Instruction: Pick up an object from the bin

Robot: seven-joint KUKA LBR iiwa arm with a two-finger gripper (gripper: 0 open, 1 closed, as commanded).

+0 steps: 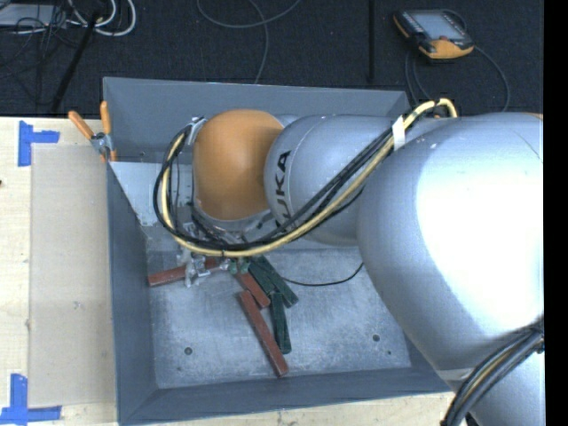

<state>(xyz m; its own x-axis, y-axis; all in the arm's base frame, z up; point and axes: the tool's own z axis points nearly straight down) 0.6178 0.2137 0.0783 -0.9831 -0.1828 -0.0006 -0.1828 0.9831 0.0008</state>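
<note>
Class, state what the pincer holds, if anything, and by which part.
It cannot be told. The pincer sits at the right end of a short brown strip, but any grip is hidden.

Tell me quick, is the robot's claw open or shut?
Gripper: cannot be told; it is down by a flat reddish-brown stick at the left of the grey metal bin.
</note>
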